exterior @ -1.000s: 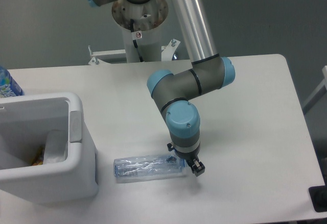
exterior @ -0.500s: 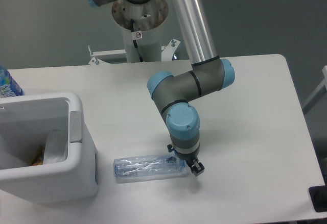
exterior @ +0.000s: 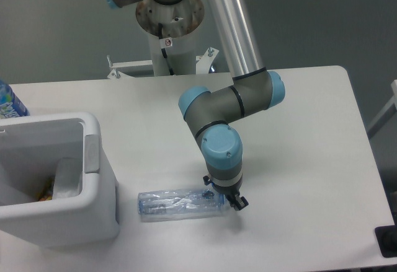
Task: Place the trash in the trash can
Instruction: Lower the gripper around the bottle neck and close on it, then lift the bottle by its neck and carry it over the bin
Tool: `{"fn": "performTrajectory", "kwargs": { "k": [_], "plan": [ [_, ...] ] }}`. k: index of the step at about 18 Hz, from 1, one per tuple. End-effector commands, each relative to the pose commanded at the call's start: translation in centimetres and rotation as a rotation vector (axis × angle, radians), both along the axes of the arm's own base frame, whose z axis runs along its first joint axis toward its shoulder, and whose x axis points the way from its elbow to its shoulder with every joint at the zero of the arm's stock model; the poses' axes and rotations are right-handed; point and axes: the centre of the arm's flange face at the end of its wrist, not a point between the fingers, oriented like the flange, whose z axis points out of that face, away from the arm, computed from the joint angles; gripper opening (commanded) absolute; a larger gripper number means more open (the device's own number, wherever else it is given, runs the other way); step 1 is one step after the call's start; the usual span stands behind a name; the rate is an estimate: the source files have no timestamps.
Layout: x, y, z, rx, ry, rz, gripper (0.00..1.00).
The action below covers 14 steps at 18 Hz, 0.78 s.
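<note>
Gripper (exterior: 224, 198) sat low over the crushed bottle's (exterior: 180, 204) near end; grip state unclear. Grasp step, I'd say. Next: clamp, lift, carry to trash can (exterior: 93, 216) beyond the bottle's far end.

We see our tool (exterior: 224, 196) low at the crushed bottle's (exterior: 180, 204) right end on the bench (exterior: 304, 160), trash can (exterior: 93, 160) left.

The bin (exterior: 93, 216) is white, the table (exterior: 310, 136) white. The bottle (exterior: 177, 204) is clear with a blue tint; the arm (exterior: 217, 120) is grey with light-blue caps.
</note>
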Motion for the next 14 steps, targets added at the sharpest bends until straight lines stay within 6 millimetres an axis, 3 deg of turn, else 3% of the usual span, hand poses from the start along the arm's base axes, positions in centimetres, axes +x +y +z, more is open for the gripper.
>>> {"fn": "performTrajectory", "kwargs": {
  "k": [5,11,14],
  "plan": [
    [0.4,-0.2,0.2,-0.001,-0.001,-0.002,0.32],
    [1.3,-0.8,0.6,-0.002,-0.004,-0.005,0.26],
    [1.4,-0.9,1.6,0.007,0.003,-0.006,0.20]
  ]
}}
